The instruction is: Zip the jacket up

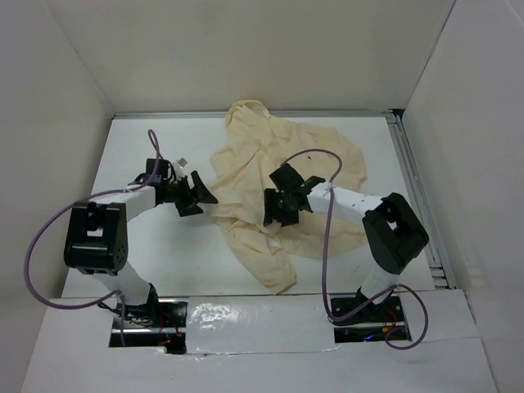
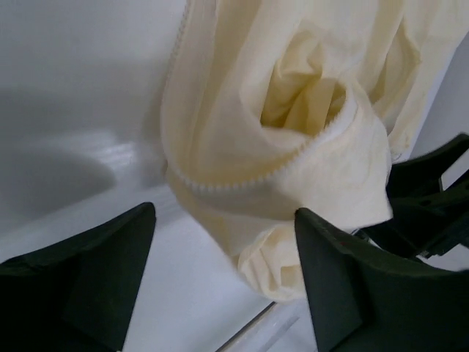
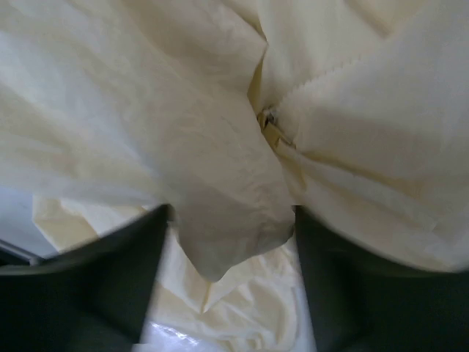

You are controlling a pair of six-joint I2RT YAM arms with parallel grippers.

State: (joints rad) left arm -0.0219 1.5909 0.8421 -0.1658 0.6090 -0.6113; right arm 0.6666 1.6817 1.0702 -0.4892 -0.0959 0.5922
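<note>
Cream jacket point(image 1: 254, 155) bunches between the right gripper's point(image 1: 277, 211) fingers point(image 3: 110, 286)

This looks like a robotics lab, a test cell rather than a home or a shop. A white table point(image 1: 164, 262) is closed in by plain white walls point(image 1: 246, 49) on three sides. The left arm point(image 1: 97, 237) and the right arm point(image 1: 395, 233) are bolted at its near edge, with loose purple cables point(image 1: 31, 250). A metal rail point(image 1: 416, 188) runs along the right side, and shiny tape point(image 1: 246, 315) covers the front strip.
</note>
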